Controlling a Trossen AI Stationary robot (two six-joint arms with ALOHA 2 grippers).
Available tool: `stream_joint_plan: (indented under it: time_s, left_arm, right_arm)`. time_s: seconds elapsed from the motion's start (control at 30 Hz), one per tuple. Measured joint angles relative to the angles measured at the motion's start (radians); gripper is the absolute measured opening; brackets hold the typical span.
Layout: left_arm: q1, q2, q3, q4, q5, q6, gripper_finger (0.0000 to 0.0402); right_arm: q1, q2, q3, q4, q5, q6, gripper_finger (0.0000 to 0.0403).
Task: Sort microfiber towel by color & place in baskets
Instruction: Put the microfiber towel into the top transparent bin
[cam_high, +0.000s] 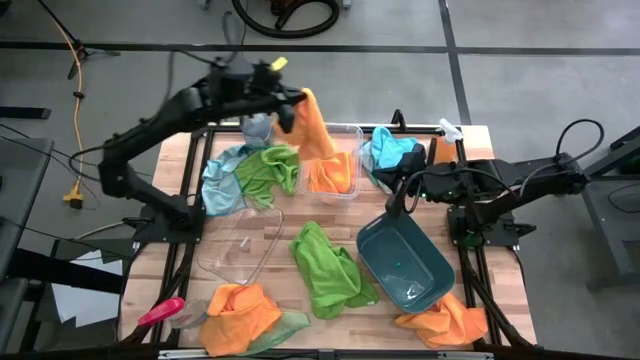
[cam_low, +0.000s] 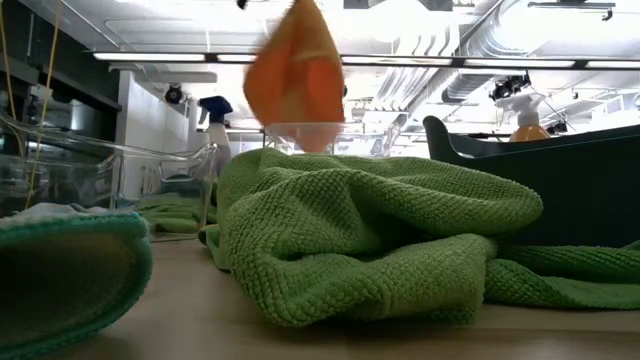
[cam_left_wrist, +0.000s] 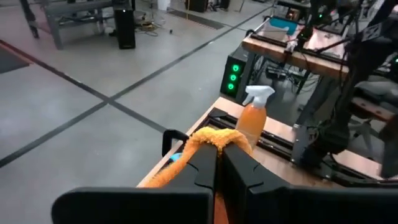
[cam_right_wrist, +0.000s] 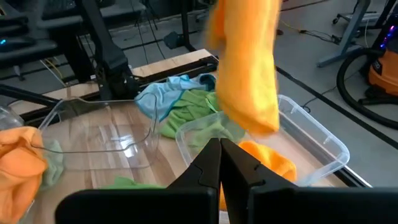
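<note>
My left gripper (cam_high: 291, 104) is shut on an orange towel (cam_high: 316, 128) that hangs over the clear deep tub (cam_high: 352, 132). The low view shows the same orange towel (cam_low: 295, 75) and the right wrist view shows it too (cam_right_wrist: 249, 74). Another orange towel (cam_high: 326, 176) lies in the tub. My right gripper (cam_right_wrist: 219, 163) is shut and holds nothing, by the far rim of the teal basin (cam_high: 405, 262). A green towel (cam_high: 326, 268) lies between the basin and the shallow clear dish (cam_high: 240, 246). Blue and green towels (cam_high: 240, 175) are heaped left of the tub. My left gripper pinches the orange towel by a bunched upper fold (cam_left_wrist: 214, 138), which bulges over the fingertips (cam_left_wrist: 239, 163). The fingers come about level from the table's left. The towel is lifted clear and hangs slack below them, its lower end (cam_right_wrist: 261, 124) above the tub.
More orange towels lie at the near edge, one on the left (cam_high: 240, 310) and one on the right (cam_high: 445, 322). A blue towel (cam_high: 390, 150) and a spray bottle (cam_high: 446, 135) sit at the far right. A pink-handled tool (cam_high: 160, 312) lies near left.
</note>
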Motion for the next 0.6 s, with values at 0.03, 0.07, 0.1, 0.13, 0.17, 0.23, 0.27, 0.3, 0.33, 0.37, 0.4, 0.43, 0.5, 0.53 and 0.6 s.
stream_joint_plan:
  time_s: [0.03, 0.07, 0.1, 0.13, 0.17, 0.23, 0.27, 0.3, 0.33, 0.37, 0.4, 0.43, 0.5, 0.53, 0.6]
  left_arm:
    - [-0.009, 0.022, 0.000, 0.019, -0.001, 0.001, 0.0000]
    - [-0.019, 0.045, 0.000, 0.042, -0.001, 0.001, 0.0000]
    - [-0.028, 0.066, 0.000, 0.058, 0.000, 0.002, 0.0000]
    - [-0.039, 0.089, 0.000, 0.072, 0.001, 0.007, 0.0000]
    - [-0.049, 0.110, 0.000, 0.091, 0.001, 0.015, 0.0000]
    - [-0.069, 0.148, 0.000, 0.115, 0.001, 0.033, 0.0000]
    - [-0.078, 0.165, 0.000, 0.128, 0.002, 0.033, 0.0000]
    - [-0.087, 0.181, 0.000, 0.141, 0.012, 0.033, 0.0000]
    - [-0.095, 0.195, 0.000, 0.144, 0.029, 0.034, 0.0000]
    - [-0.101, 0.207, 0.000, 0.139, 0.052, 0.034, 0.0000]
    - [-0.109, 0.217, 0.000, 0.134, 0.073, 0.035, 0.0000]
    - [-0.115, 0.223, 0.000, 0.113, 0.087, 0.035, 0.0000]
    - [-0.126, 0.226, 0.000, 0.041, 0.080, 0.053, 0.0000]
    - [-0.130, 0.225, 0.000, 0.003, 0.059, 0.065, 0.0000]
    - [-0.132, 0.217, 0.000, -0.090, -0.003, 0.089, 0.0000]
  right_arm:
    - [0.000, 0.000, 0.000, 0.001, 0.000, 0.000, 0.0000]
    - [0.000, 0.000, 0.000, 0.001, 0.000, 0.001, 0.0000]
    - [0.000, 0.000, 0.000, 0.001, 0.000, 0.003, 0.0000]
    - [0.000, 0.000, 0.000, 0.001, 0.000, 0.005, 0.0000]
    - [0.000, 0.000, 0.000, 0.002, 0.000, 0.005, 0.0000]
    - [0.000, 0.000, 0.000, 0.004, 0.000, 0.006, 0.0000]
    - [0.000, 0.000, 0.000, 0.005, 0.000, 0.006, 0.0000]
    - [0.000, 0.000, 0.000, 0.005, 0.000, 0.006, 0.0000]
    - [0.000, 0.000, 0.000, 0.005, 0.000, 0.006, 0.0000]
    - [0.000, 0.000, 0.000, 0.005, 0.000, 0.006, 0.0000]
    - [0.000, 0.000, 0.000, 0.005, 0.000, 0.006, 0.0000]
    - [0.000, 0.000, 0.000, 0.005, -0.001, 0.006, 0.0000]
    - [0.000, 0.000, 0.000, 0.005, 0.004, 0.006, 0.0000]
    - [0.000, 0.000, 0.000, 0.005, 0.008, 0.006, 0.0000]
    - [0.000, 0.000, 0.000, 0.005, 0.019, 0.006, 0.0000]
